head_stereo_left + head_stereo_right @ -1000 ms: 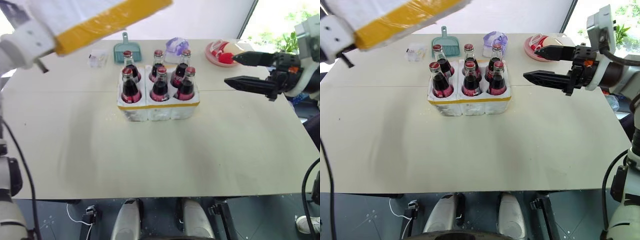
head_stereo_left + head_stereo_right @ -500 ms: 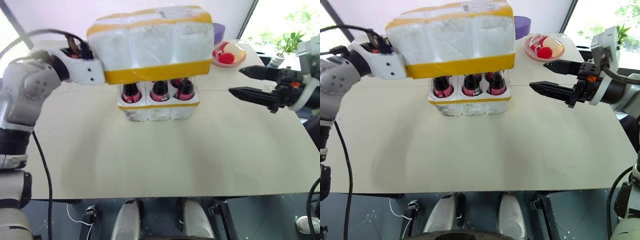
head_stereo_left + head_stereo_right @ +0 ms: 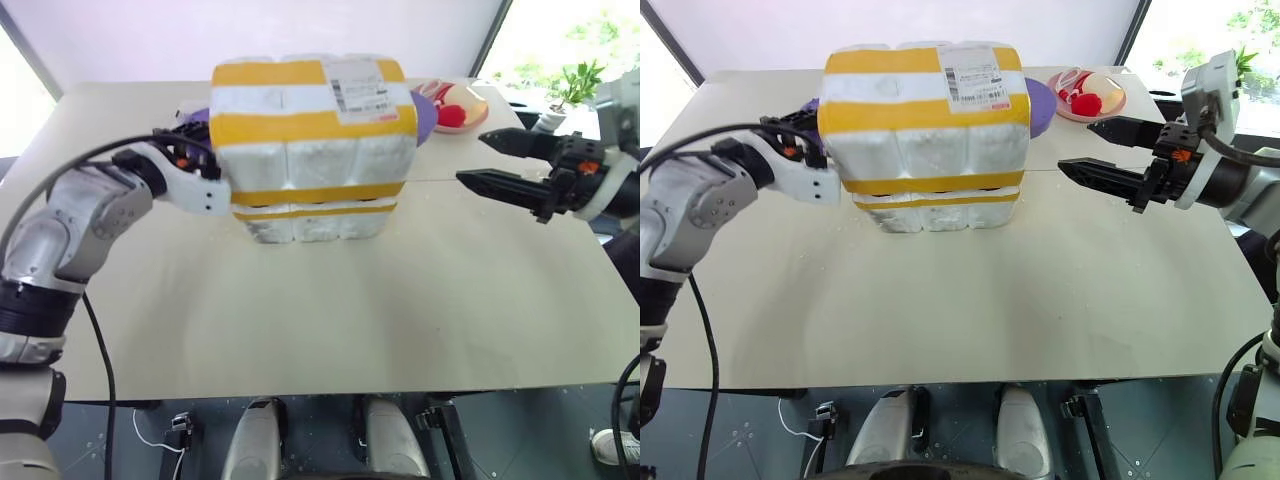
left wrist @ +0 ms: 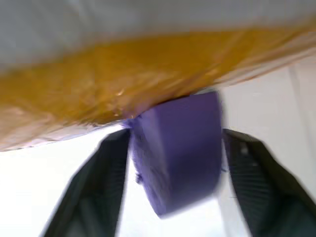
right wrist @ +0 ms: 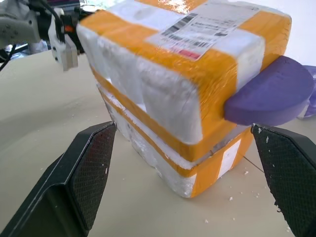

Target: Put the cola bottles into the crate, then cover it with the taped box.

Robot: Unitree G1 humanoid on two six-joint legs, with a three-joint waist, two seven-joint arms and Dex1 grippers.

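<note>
With the left end effector (image 3: 205, 160) at the taped box's left side, fingers spread in its wrist view, the taped box (image 3: 312, 125) sits squarely over the crate (image 3: 315, 222) mid-surface, hiding the cola bottles; covering looks essentially done. Well right, the right end effector (image 3: 500, 165) hangs spread and empty.

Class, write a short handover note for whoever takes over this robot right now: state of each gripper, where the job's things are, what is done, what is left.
Left gripper: at the taped box's left side, fingers apart; whether it touches the box is unclear.
Right gripper: open, empty, hovering to the right of the stack.
Taped box: sits over the crate at mid-table, label up, with a thin gap showing between their yellow bands. The cola bottles are hidden under it.
Done: bottles loaded, cover lowered on.
Left: check that the cover sits flush, then draw the left arm clear.
</note>
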